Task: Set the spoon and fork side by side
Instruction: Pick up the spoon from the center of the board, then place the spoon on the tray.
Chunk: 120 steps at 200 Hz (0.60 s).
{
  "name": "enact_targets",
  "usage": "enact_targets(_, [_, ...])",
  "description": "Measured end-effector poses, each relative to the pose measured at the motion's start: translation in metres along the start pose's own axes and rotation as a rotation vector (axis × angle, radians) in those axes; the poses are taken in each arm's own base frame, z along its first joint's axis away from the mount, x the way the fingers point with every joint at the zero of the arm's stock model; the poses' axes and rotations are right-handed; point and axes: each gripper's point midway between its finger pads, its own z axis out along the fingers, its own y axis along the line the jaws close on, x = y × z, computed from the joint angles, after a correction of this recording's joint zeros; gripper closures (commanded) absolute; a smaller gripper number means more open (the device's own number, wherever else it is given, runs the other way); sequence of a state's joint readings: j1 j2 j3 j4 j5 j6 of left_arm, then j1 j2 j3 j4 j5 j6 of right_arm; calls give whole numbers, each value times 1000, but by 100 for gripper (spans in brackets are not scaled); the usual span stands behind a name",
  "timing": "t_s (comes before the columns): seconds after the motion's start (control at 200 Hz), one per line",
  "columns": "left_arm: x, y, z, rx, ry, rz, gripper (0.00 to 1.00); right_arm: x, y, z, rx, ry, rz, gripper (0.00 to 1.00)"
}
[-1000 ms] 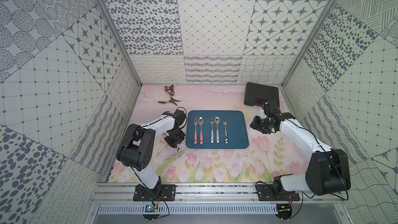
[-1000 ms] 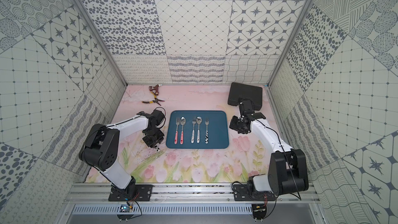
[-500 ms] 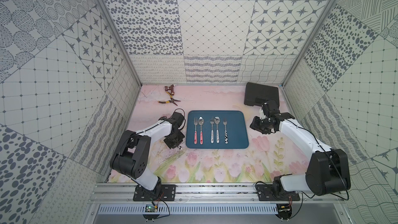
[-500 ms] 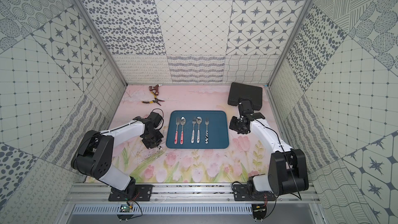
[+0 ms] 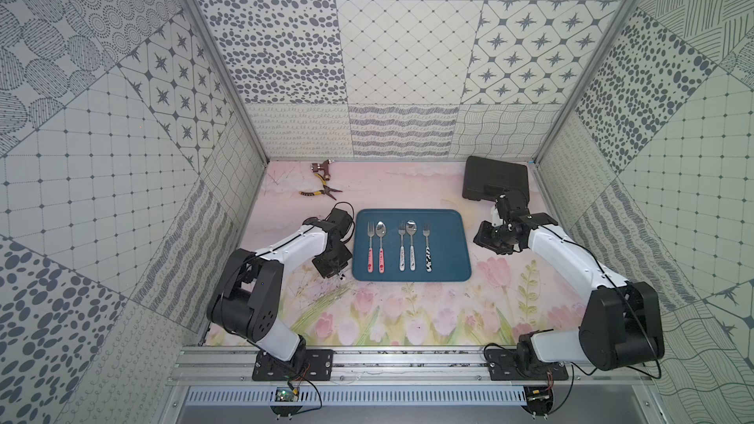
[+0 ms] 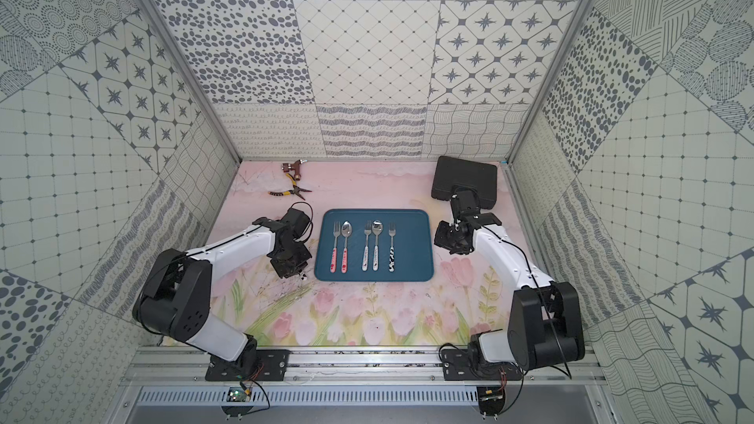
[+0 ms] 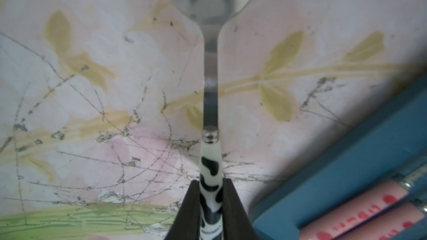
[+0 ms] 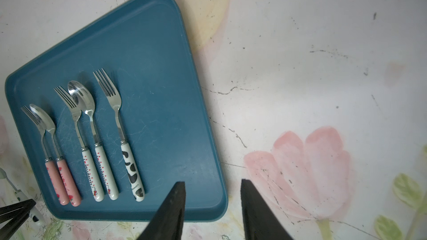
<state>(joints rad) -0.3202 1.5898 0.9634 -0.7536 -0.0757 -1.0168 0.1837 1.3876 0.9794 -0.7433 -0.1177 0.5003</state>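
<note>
Left hand point(image 7: 210, 182): clamped on the black-and-white handle of the cow-print spoon point(image 7: 210, 84), one dark finger point(image 7: 189, 206) on each side.
Left hand's place: at 8 o'clock of the blue tray point(image 5: 449, 238), just beside its rim, low over the desk point(image 5: 408, 320).
Cow-print spoon: off the tray, over the flowered desk; steel neck and bowl reaching straight out from the fingers; handle end poking out behind the hand toward 6 o'clock in both top views; lifted or resting, cannot tell.
Right hand point(image 8: 213, 181): fingers apart, gripping nothing; over the tray's corner and bare desk in the right wrist view.
Right hand's place: at 3 o'clock of the tray, near but apart from it.
Cow-print fork point(image 5: 428, 265): flat on the tray, last piece toward 3 o'clock, tines to 12 o'clock, handle to 6 o'clock; bare tray beside it at 3 o'clock.
Other cutlery: pink fork point(image 5: 369, 263) and pink spoon point(image 5: 382, 263) side by side at the 9 o'clock end; white dotted fork point(image 5: 402, 265) and white dotted spoon point(image 5: 412, 265) paired in the middle.
Beyond the tray: yellow-handled pliers point(image 5: 322, 191) at 11 o'clock, black case point(image 5: 495, 175) at 1 o'clock, both well apart from it.
</note>
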Motion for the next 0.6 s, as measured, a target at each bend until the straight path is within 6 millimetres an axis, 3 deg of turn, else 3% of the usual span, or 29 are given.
enact_targets(0.145, [-2,-12,-16,5,-32,51,91,0,-1,0,6,-3,0,56])
enact_targets(0.27, [0,-36,-35,26,-55,119,90,-3,-6,0,28,-14,6,56])
enact_targets(0.43, [15,-102,-55,83,-59,270,90,-7,-15,-2,51,-25,44,56])
enact_targets(0.6, [52,-184,-59,140,-36,463,90,-16,-28,-5,66,-43,99,56])
